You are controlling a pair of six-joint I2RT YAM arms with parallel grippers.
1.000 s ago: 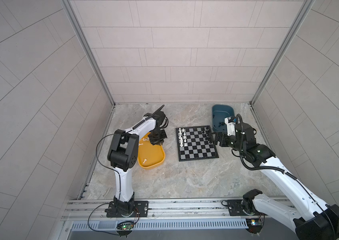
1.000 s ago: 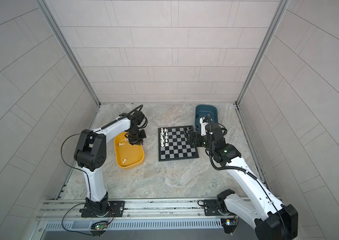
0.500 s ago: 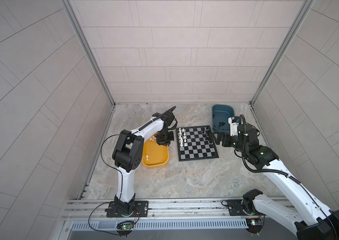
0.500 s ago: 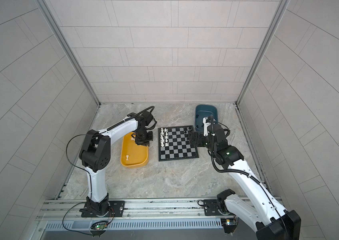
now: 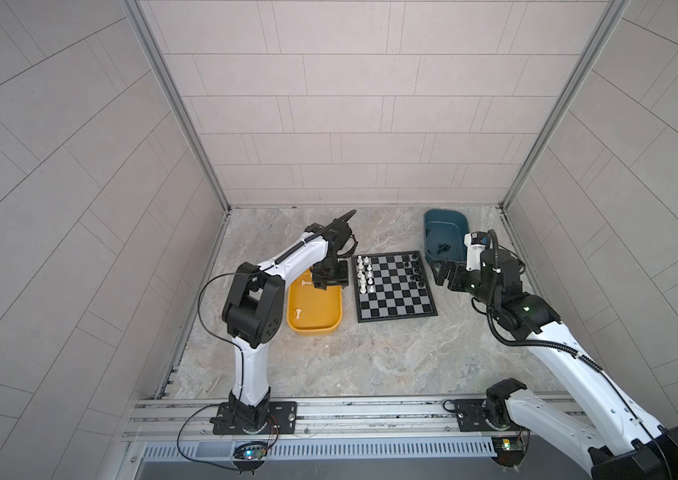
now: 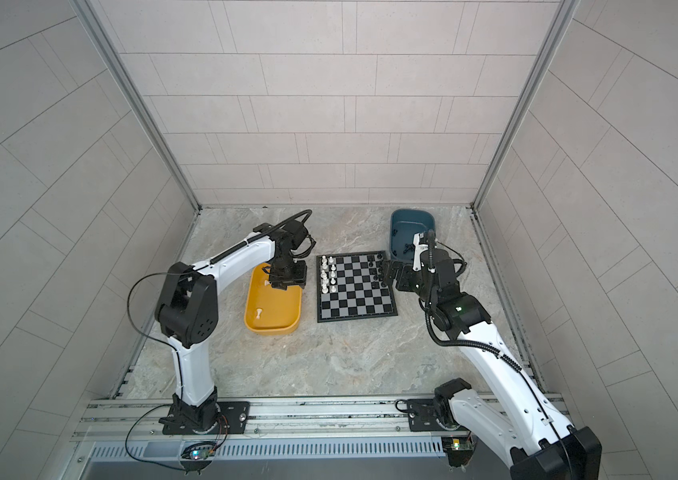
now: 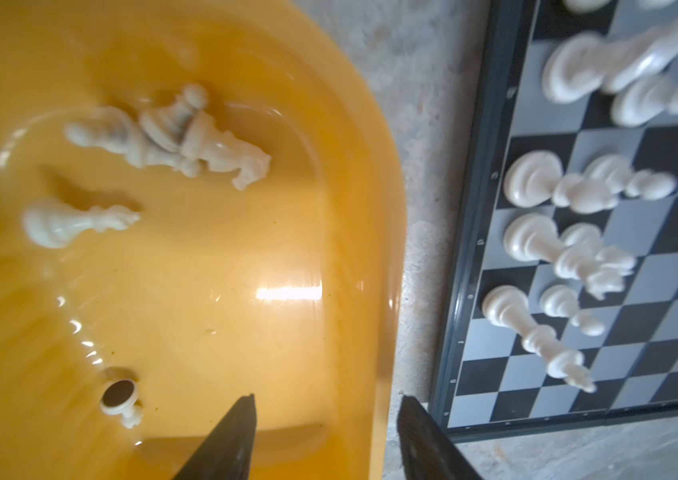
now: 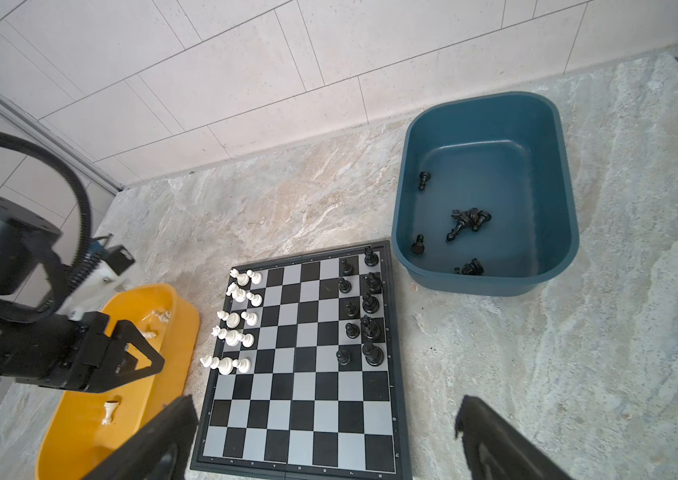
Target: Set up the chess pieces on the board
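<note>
Right wrist: ten black chessmen (image 8: 369, 303) (boarded)

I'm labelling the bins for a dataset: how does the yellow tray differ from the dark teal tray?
The yellow tray holds loose white chess pieces; the dark teal tray holds black chess pieces. In both top views the yellow tray lies along the board's left edge, the dark teal tray by its far right corner. The yellow tray looks shallower than the dark teal tray. Both are open bins with rounded corners.
</note>
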